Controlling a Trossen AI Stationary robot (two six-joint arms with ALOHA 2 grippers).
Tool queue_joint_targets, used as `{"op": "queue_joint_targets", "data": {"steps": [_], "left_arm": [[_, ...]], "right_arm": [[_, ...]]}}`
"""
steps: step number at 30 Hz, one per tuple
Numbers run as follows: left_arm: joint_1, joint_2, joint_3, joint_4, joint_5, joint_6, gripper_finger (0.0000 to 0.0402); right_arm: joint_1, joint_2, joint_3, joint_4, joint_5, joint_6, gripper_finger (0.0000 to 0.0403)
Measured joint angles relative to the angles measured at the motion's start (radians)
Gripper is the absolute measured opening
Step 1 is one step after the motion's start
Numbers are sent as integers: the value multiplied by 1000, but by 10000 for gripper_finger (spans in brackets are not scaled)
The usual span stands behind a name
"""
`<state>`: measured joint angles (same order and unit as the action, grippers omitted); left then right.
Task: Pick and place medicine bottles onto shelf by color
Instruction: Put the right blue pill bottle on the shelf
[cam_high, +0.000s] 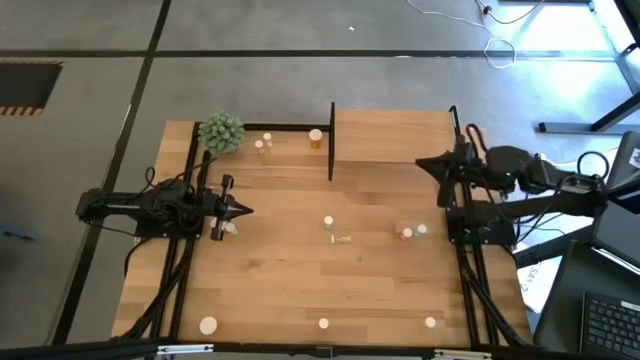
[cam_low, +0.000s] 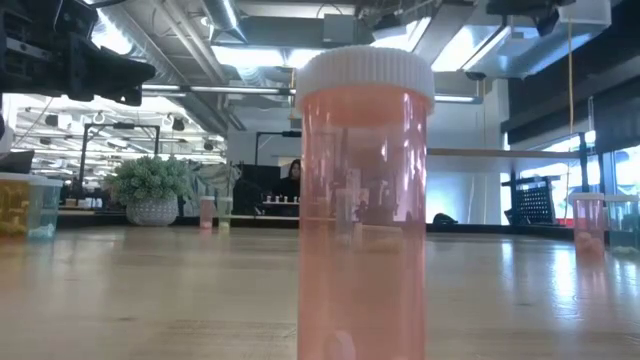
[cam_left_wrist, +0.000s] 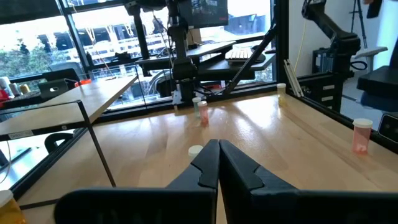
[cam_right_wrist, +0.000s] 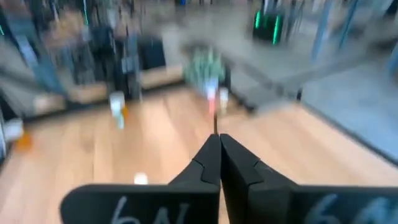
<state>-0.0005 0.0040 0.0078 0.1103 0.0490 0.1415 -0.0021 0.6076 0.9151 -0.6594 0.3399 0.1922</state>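
Observation:
Small medicine bottles stand scattered on the wooden table: a pink pair (cam_high: 262, 144) and an orange one (cam_high: 316, 138) on the far left, others mid-table (cam_high: 328, 222) and toward the right (cam_high: 413, 232). A yellowish bottle (cam_high: 342, 238) lies on its side. The shelf board (cam_high: 390, 135) sits at the far right inside black posts. My left gripper (cam_high: 243, 210) is shut and empty at the left side, fingers (cam_left_wrist: 218, 149) pointing across the table. My right gripper (cam_high: 420, 160) is shut and empty, raised over the right edge; its wrist view (cam_right_wrist: 218, 140) is blurred.
A green fuzzy plant ball (cam_high: 221, 131) sits at the far left corner. A black divider post (cam_high: 331, 140) splits the far frame. Three bottles stand along the near edge (cam_high: 207, 325), (cam_high: 324, 322), (cam_high: 430, 322); the middle one (cam_low: 363, 200) fills the low view.

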Motion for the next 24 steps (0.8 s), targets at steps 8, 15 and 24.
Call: {"op": "queue_joint_targets", "data": {"steps": [8,15,24], "left_arm": [[0,0,0,0,0,0,0],[0,0,0,0,0,0,0],[0,0,0,4,-3,1,0]], "right_arm": [[0,209,333,-515,-185,9,2],[0,257,457,-717,-211,14,2],[0,287,451,-837,-395,144,3]]}}
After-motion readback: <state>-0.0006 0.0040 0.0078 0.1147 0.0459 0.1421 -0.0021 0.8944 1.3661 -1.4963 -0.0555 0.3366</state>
